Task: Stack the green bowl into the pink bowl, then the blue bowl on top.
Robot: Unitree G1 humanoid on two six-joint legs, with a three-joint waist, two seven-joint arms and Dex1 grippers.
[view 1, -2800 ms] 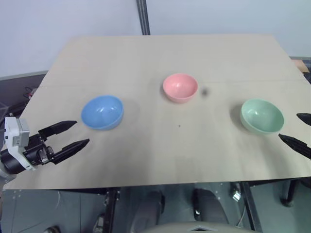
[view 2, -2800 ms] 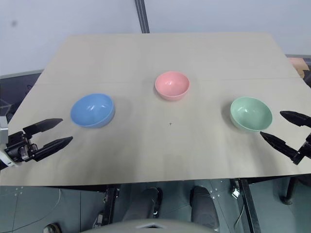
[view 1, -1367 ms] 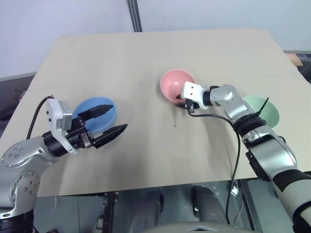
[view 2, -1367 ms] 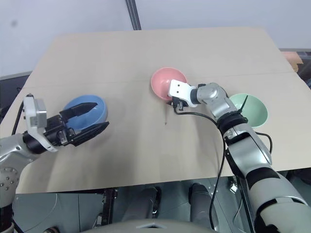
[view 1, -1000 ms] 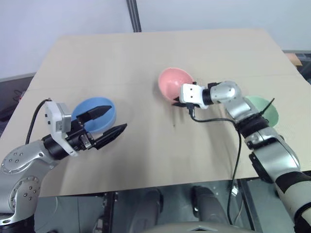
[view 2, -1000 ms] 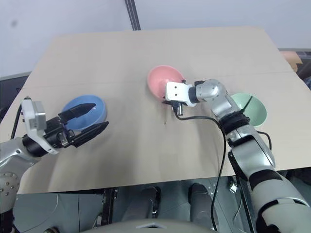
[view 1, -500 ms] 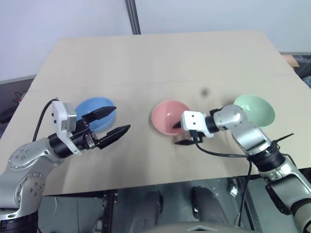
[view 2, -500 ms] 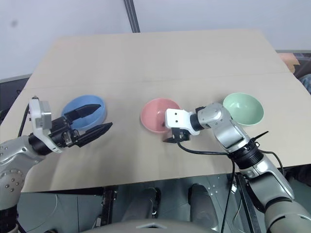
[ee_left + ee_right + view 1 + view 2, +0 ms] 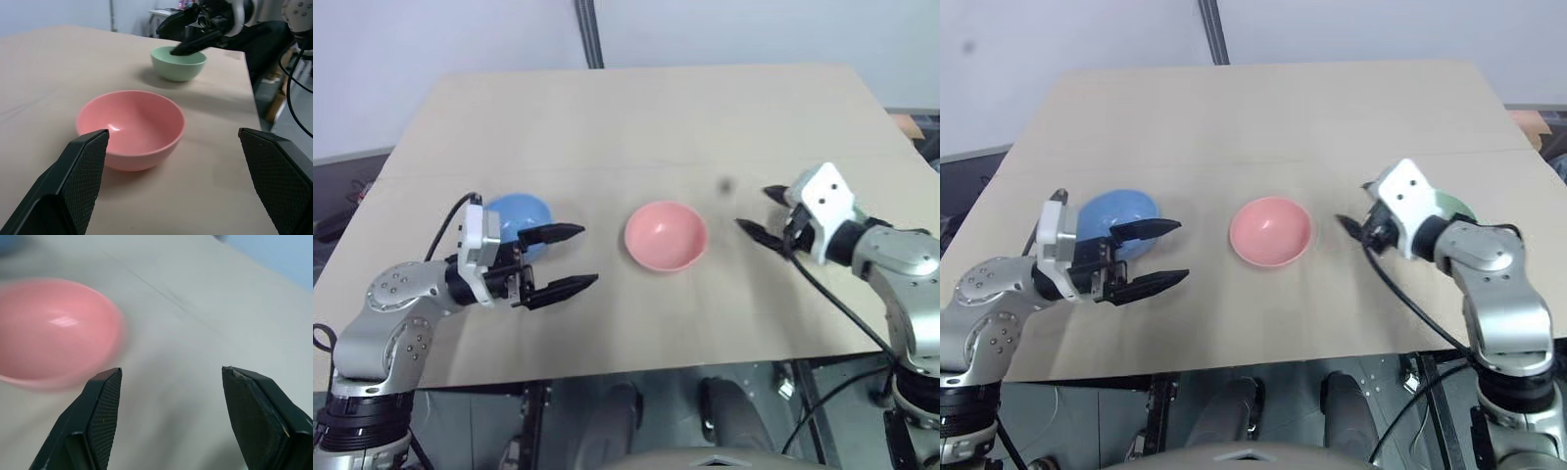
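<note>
Pale tabletop [image 9: 636,127] carried the pink bowl [image 9: 667,235] centrally, blue bowl [image 9: 517,217] at 9 o'clock, green bowl [image 9: 178,62] at 3 o'clock; left end effector [image 9: 570,258] and right end effector [image 9: 762,210] both gaped, empty.

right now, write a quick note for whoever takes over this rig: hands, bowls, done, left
Left hand: open, empty, beside the blue bowl, pointing toward the pink bowl.
Right hand: open, empty, raised over the green bowl.
Bowls: all three stand apart on the table, blue on the robot's left, pink in the middle, green on its right.
Done: nothing stacked.
Left: put green into pink, then blue on top.
</note>
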